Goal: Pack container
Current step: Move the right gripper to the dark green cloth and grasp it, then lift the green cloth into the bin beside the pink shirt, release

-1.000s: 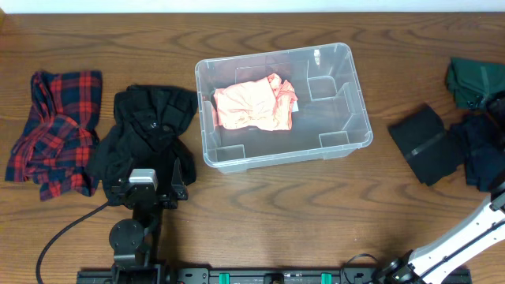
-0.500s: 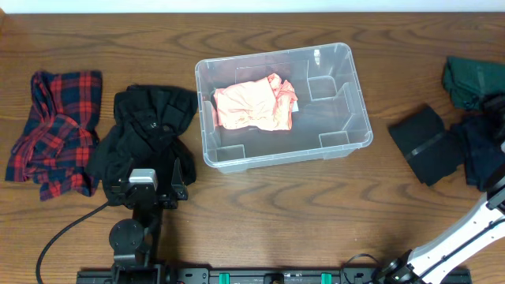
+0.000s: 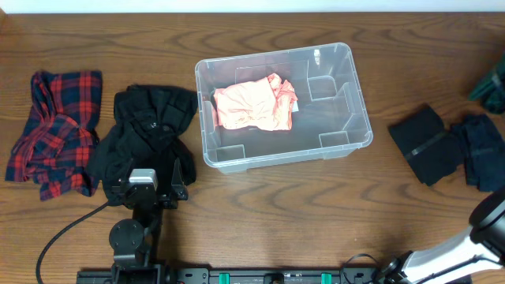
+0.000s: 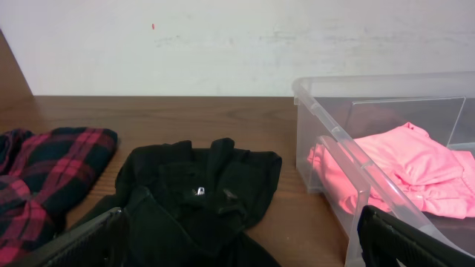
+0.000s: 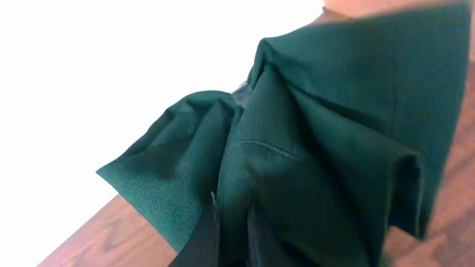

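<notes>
One container [image 3: 359, 118] holds one pink garment [image 3: 254, 105]; right pincer [image 5: 231, 241] clamps one green garment [image 5: 319, 148] (left pincer [image 4: 237, 248] apart).

Black garment [image 4: 197, 200], perhaps a jacket, beside container [image 4: 330, 130] holding pink cloth [image 4: 404, 167].

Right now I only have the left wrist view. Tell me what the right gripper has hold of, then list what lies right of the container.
Observer: The right gripper is shut on a green garment, which fills its wrist view.
Operator: Place that garment on the overhead for me.
Observer: It shows at the far right edge of the table, well apart from the container.
Operator: Now give me the rest on that side.
Observer: A folded black garment and a dark navy garment lie side by side, right of the container.
</notes>
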Robot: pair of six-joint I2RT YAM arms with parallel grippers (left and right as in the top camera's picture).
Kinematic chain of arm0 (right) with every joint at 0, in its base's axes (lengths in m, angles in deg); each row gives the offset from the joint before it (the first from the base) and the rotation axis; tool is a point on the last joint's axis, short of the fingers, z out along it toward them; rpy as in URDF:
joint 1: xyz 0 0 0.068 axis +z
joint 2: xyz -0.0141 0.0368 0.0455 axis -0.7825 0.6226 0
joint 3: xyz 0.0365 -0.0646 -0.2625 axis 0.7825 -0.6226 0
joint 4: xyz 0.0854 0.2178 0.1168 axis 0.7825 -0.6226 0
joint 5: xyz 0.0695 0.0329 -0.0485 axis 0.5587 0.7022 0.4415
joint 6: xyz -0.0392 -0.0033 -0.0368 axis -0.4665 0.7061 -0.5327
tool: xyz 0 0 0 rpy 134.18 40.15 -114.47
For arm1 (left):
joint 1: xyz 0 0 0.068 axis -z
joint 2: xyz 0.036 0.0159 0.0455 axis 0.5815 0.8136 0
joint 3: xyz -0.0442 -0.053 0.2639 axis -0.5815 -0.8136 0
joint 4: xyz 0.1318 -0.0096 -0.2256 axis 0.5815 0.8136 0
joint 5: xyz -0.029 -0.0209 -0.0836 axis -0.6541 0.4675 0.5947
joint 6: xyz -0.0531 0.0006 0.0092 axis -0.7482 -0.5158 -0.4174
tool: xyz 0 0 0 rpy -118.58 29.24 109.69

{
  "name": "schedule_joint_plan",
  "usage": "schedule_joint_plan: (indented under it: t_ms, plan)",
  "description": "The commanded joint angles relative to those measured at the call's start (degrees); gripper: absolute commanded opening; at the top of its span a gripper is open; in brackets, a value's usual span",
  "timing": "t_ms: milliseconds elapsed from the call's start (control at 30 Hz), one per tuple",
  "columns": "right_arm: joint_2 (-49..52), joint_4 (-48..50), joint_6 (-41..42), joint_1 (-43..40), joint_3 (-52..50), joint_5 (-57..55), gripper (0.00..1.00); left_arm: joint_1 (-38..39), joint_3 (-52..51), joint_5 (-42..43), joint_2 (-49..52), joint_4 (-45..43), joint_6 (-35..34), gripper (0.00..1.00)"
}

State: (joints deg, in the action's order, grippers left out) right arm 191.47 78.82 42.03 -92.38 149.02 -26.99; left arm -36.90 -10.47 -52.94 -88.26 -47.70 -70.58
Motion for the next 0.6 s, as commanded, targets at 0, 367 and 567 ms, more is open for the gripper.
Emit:
schedule_joint_plan:
  t_ms: [0,367,567]
  plan:
    - [-4.2,-1.2,-0.7,2.6,0.3,3.5,0.01,-0.2,-1.0,0.9,-0.2,2.0,-0.1,0.98]
    - [-16.0,-3.5,6.3,13.6,0.3,9.8,0.01,-0.2,-1.0,0.9,-0.2,2.0,-0.1,0.98]
    - [-21.9,-2.9,14.1,23.5,0.3,11.3,0.01,-0.2,-1.0,0.9,-0.2,1.9,-0.1,0.98]
